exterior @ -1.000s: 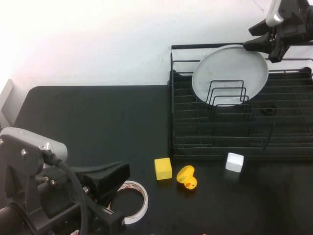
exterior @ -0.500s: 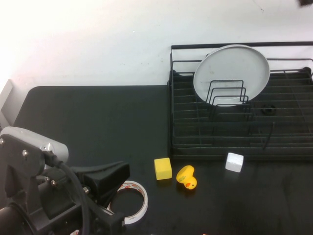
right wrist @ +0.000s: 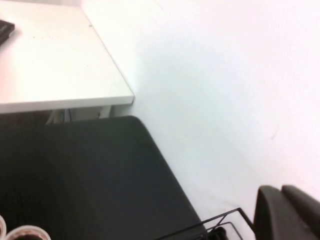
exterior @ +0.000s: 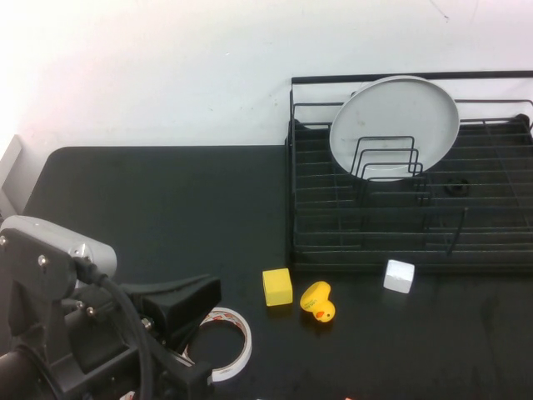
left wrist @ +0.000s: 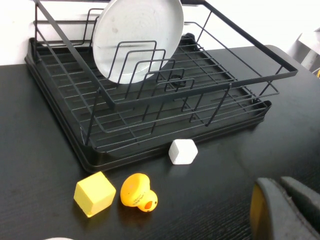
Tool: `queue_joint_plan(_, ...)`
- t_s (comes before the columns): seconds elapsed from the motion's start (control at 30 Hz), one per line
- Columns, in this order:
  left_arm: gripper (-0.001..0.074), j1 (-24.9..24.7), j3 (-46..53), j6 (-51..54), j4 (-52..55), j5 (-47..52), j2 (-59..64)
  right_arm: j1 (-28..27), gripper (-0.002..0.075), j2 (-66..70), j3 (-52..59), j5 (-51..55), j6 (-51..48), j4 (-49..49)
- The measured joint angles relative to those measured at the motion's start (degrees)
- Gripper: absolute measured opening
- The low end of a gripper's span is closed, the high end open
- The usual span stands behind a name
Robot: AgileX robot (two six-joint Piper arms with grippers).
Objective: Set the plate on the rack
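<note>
The pale grey-green plate [exterior: 395,125] stands on edge in the black wire rack [exterior: 375,225], leaning on the high back rail behind the upright dividers. It also shows in the left wrist view [left wrist: 136,39], inside the rack [left wrist: 150,110]. My left gripper [exterior: 208,293] is parked well above the table's front left, far from the rack; in its wrist view [left wrist: 280,187] the fingers are together and hold nothing. My right gripper is out of the high view; in the right wrist view [right wrist: 281,192] it is shut and empty, above a corner of the rack [right wrist: 220,222].
A yellow cube [exterior: 278,287], a yellow rubber duck [exterior: 318,302] and a small white cube [exterior: 400,276] lie on the black table just in front of the rack. A white tape roll [exterior: 229,333] lies by my left gripper. A white wall is behind.
My right gripper was at the plate's top rim a second ago and has risen out of the high view. The plate stays leaning in the rack. The left arm has not moved.
</note>
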Motion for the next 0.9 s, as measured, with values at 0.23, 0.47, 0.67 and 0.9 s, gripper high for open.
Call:
queue_joint_plan(0.23, -0.0001, 0.0, 0.0, 0.1, 0.0, 0.0, 0.0, 0.0, 0.0008, -18.9, 20.1, -9.4, -0.6, -0.1)
queue_joint_plan(0.47, -0.0001, 0.0, 0.0, 0.1, 0.0, 0.0, 0.0, 0.0, 0.0008, -35.9, 41.4, -16.2, -1.8, 0.0)
queue_joint_plan(0.67, -0.0001, 0.0, 0.0, 0.1, 0.0, 0.0, 0.0, 0.0, 0.0008, -49.2, 55.3, -19.2, -1.9, -2.3)
queue_joint_plan(0.9, -0.0001, 0.0, 0.0, 0.1, 0.0, 0.0, 0.0, 0.0, 0.0006, -62.3, 66.2, -17.0, -1.6, -9.7)
